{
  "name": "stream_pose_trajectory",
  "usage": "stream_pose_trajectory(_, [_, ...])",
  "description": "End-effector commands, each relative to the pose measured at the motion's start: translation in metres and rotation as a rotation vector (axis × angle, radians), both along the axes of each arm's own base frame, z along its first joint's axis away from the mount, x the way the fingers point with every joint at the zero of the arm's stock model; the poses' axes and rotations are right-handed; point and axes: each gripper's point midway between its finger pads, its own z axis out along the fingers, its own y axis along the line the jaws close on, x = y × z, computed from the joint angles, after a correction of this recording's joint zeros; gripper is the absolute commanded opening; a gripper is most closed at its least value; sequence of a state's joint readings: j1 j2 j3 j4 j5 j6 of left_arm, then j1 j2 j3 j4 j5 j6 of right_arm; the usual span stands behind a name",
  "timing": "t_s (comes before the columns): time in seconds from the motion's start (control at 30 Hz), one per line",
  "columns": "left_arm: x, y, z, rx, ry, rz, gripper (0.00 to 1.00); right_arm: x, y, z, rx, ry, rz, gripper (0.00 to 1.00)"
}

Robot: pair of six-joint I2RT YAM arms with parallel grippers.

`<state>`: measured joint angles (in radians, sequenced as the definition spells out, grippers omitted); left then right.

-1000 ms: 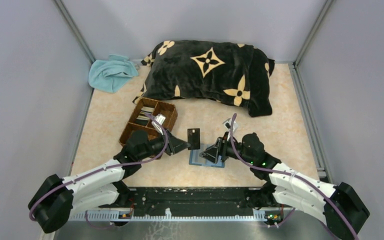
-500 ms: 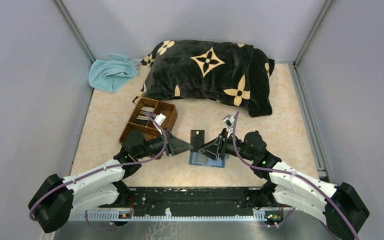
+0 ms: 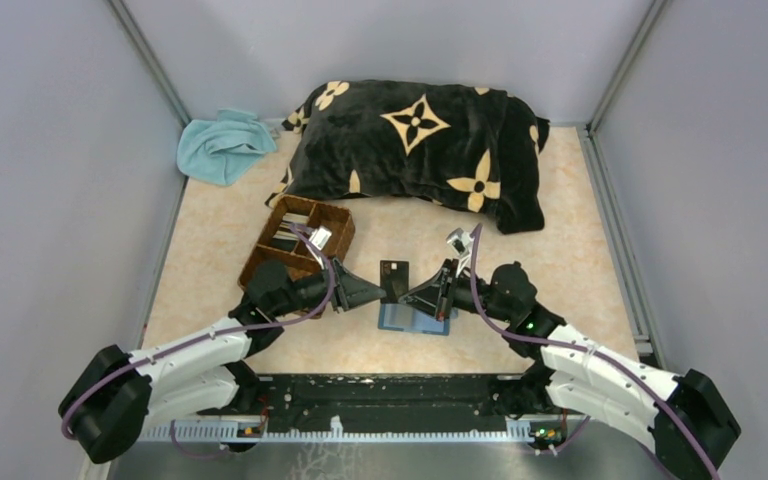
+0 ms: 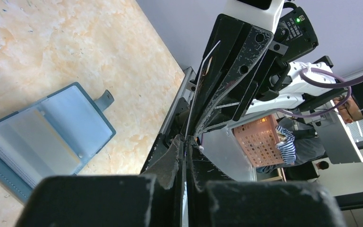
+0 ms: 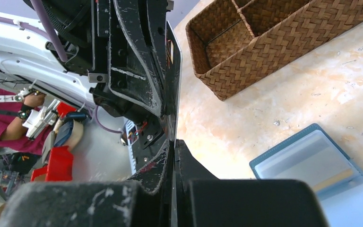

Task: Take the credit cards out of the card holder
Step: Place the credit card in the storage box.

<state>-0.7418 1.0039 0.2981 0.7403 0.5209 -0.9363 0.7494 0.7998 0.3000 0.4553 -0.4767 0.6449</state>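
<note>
A dark credit card [image 3: 394, 273] stands on edge in the air between both arms, above the far left corner of the card holder [image 3: 415, 319]. The card holder lies open on the table, teal-blue outside and pale blue-grey inside [image 4: 47, 137] [image 5: 319, 168]. My left gripper [image 3: 379, 290] is shut on the card's left edge, and the card shows edge-on in the left wrist view [image 4: 196, 90]. My right gripper [image 3: 411, 293] is shut on its right edge, with the thin card [image 5: 175, 90] running from its jaws into the left gripper's fingers [image 5: 142, 71].
A brown woven compartment tray [image 3: 265, 262] with cards in it stands behind the left arm, also in the right wrist view [image 5: 274, 52]. At the back lie a black pillow [image 3: 420, 150] and a teal cloth [image 3: 222, 145]. Grey walls enclose the table.
My right gripper has risen over the card holder to the raised card and closed on its free edge. The left gripper has kept its hold, drifting slightly right.
</note>
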Motion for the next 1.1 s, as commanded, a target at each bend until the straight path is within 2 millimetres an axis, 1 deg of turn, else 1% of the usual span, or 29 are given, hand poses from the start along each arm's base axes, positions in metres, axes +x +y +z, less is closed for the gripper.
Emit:
stream_pose_trajectory(0.0, [-0.003, 0.001, 0.011, -0.02, -0.058, -0.009, 0.02, 0.007, 0.0, 0.025, 0.029, -0.064, -0.021, 0.0])
stream_pose_trajectory(0.07, [-0.002, 0.001, 0.013, -0.023, -0.066, -0.005, 0.0, 0.006, 0.0, 0.022, 0.018, -0.06, -0.018, 0.0])
stream_pose_trajectory(0.17, [0.001, 0.0, 0.013, -0.005, -0.069, 0.003, 0.02, 0.005, -0.001, 0.02, 0.012, -0.055, -0.018, 0.0])
stream_pose_trajectory(0.23, [0.002, 0.001, 0.013, -0.002, -0.071, 0.009, 0.0, 0.005, -0.002, 0.021, 0.011, -0.055, -0.017, 0.0])
stream_pose_trajectory(0.4, [0.005, 0.002, 0.011, 0.009, -0.069, 0.032, 0.01, 0.005, -0.004, 0.019, 0.0, -0.054, -0.027, 0.0])
stream_pose_trajectory(0.43, [0.007, 0.003, 0.01, 0.021, -0.07, 0.047, 0.09, 0.004, -0.005, 0.019, -0.002, -0.055, -0.029, 0.0])
stream_pose_trajectory(0.5, [0.014, 0.007, 0.009, 0.045, -0.082, 0.092, 0.29, 0.004, -0.006, 0.019, -0.011, -0.058, -0.029, 0.0])
stream_pose_trajectory(0.53, [0.016, 0.01, 0.01, 0.052, -0.095, 0.115, 0.36, 0.004, -0.006, 0.02, -0.013, -0.061, -0.027, 0.0])
stream_pose_trajectory(0.57, [0.018, 0.013, 0.013, 0.054, -0.11, 0.135, 0.39, 0.003, -0.006, 0.02, -0.018, -0.059, -0.022, 0.0])
stream_pose_trajectory(0.7, [0.022, 0.018, 0.021, 0.077, -0.165, 0.162, 0.4, -0.006, -0.003, 0.022, -0.019, -0.067, 0.038, 0.0])
stream_pose_trajectory(0.8, [0.019, 0.015, 0.026, 0.108, -0.212, 0.118, 0.42, -0.015, 0.001, 0.016, -0.044, -0.06, 0.111, 0.0])
stream_pose_trajectory(0.93, [0.018, 0.011, 0.04, 0.166, -0.281, 0.069, 0.48, -0.03, 0.004, 0.01, -0.061, -0.041, 0.208, 0.0])
stream_pose_trajectory(1.03, [0.013, 0.007, 0.044, 0.198, -0.326, -0.003, 0.5, -0.037, 0.003, 0.011, -0.061, -0.045, 0.243, 0.0])
stream_pose_trajectory(1.07, [0.01, 0.004, 0.042, 0.207, -0.328, -0.034, 0.5, -0.039, 0.002, 0.01, -0.065, -0.045, 0.25, 0.0])
